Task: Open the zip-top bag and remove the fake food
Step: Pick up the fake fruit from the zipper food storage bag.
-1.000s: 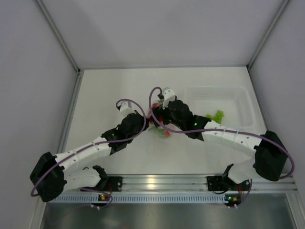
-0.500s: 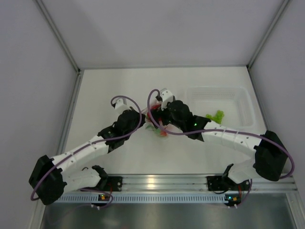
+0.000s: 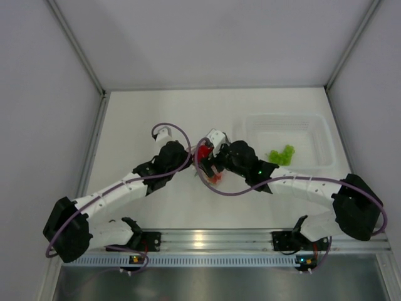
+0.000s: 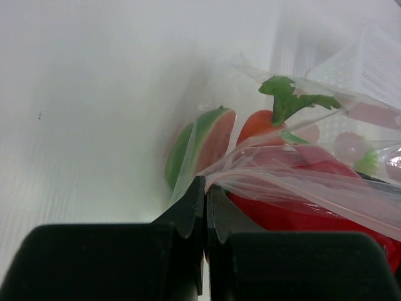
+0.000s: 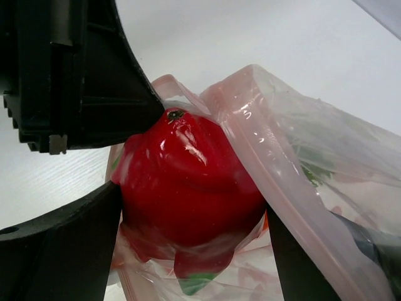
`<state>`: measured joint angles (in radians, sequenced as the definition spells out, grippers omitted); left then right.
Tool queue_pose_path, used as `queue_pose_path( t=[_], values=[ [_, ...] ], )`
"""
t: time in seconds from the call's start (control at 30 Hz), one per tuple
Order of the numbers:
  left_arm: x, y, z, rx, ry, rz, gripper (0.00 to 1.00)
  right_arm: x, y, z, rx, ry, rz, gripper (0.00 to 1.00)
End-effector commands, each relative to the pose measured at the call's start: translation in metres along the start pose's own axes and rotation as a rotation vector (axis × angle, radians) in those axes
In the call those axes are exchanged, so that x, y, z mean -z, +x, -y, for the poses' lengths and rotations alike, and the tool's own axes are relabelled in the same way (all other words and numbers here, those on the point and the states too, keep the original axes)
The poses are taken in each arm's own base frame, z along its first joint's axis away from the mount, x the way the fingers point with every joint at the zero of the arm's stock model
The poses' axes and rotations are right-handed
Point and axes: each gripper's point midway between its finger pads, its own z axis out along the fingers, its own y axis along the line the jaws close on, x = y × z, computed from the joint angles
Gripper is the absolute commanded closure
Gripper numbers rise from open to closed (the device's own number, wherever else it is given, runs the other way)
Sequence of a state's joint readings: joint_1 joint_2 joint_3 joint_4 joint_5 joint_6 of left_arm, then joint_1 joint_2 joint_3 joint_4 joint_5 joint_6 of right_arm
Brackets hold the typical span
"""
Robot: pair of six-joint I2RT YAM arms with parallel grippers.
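The zip-top bag (image 3: 212, 177) lies crumpled at the table's middle between both arms. My left gripper (image 4: 205, 183) is shut on a fold of the bag's clear plastic (image 4: 294, 182). My right gripper (image 5: 191, 207) reaches into the bag's mouth, its jaws closed wide on a glossy red fake food piece (image 5: 188, 179) with a green tip. The pink zip strip (image 5: 285, 207) runs beside it. Inside the bag I see a melon slice (image 4: 203, 145), an orange piece (image 4: 258, 125) and a green leaf (image 4: 291, 100). From above, the left gripper (image 3: 192, 158) and right gripper (image 3: 205, 157) meet over the bag.
A rigid clear tub (image 3: 313, 128) stands at the right with green leafy pieces (image 3: 282, 153) in it. White walls close the table's left, back and right sides. The right arm's forearm (image 3: 294, 183) passes just in front of the tub.
The right gripper has moved slightly nearer with the red piece. The left gripper has shifted slightly, still holding the bag.
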<state>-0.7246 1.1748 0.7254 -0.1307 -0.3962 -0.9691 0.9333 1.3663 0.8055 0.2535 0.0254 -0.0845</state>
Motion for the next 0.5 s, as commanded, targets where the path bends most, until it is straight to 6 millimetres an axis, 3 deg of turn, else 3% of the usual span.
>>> queue_pose_path(
  t=[0.0,0.27,0.47],
  values=[
    [-0.013,-0.043,-0.031,-0.021,-0.155,0.155,1.0,0.03,-0.076,-0.047,0.083,-0.256,0.288,1.0],
    [-0.015,-0.033,-0.029,-0.041,-0.137,0.111,1.0,0.056,-0.116,-0.045,0.085,-0.246,0.498,1.0],
    [-0.021,-0.022,-0.042,-0.066,-0.172,0.089,1.0,0.063,-0.145,-0.032,-0.04,-0.213,0.564,1.0]
  ],
)
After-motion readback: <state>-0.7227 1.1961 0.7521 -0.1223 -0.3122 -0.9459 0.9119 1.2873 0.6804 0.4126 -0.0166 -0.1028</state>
